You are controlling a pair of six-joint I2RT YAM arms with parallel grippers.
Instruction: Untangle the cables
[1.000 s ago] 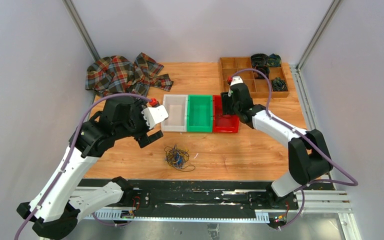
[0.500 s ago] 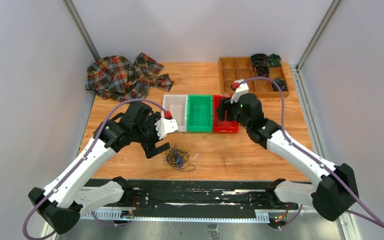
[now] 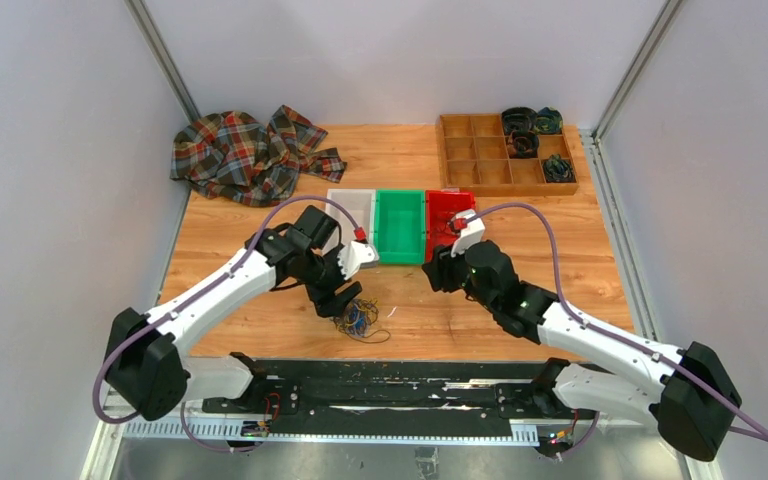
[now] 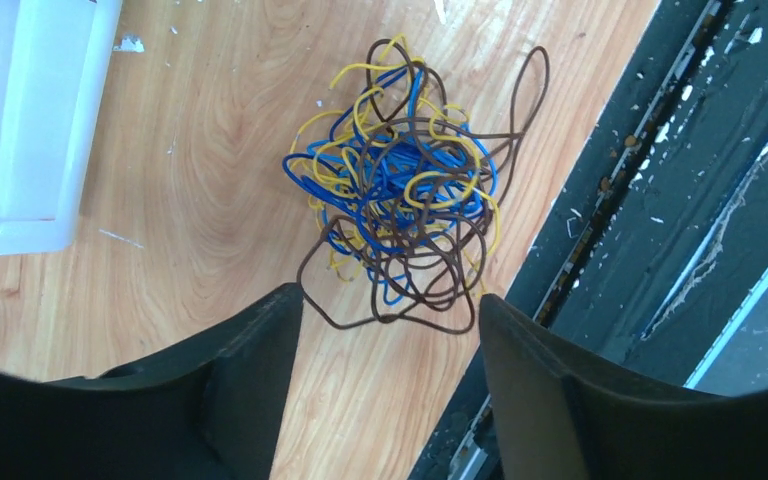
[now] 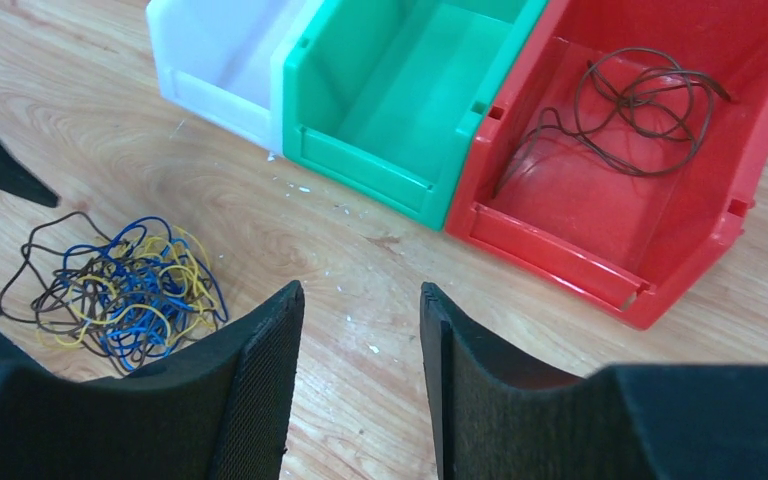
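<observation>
Both arms have dropped toward the near edge; overhead, the left gripper [image 3: 336,300] hovers above the tangle [image 3: 357,319]. Left wrist: jaws spread, straddling it to grab. Right wrist: right gripper [image 5: 360,300] spread, ready to help; a brown cable [image 5: 650,95] lies in the red bin [image 5: 550,262].

Tabletop [image 3: 410,150] count, this moment.

- Cable tangle [image 4: 395,200]: 1, in three colours (blue, yellow, brown).
- Loose brown cable [image 5: 640,100]: 1, alone in the red bin [image 5: 550,255].
- Bins: 3 in total. White bin [image 5: 215,85], green bin [image 5: 360,160] and the red one, one of each colour.
- Wooden tray [image 3: 480,190]: 1.
- Dark bundles [image 3: 522,145] in it: probably 4. They are small in the overhead view.
- Plaid cloth [image 3: 245,150]: 1.
- Arms: 2, one hand each: left hand [image 4: 390,310], right hand [image 5: 360,300].
- Fingers per hand: 2.
</observation>
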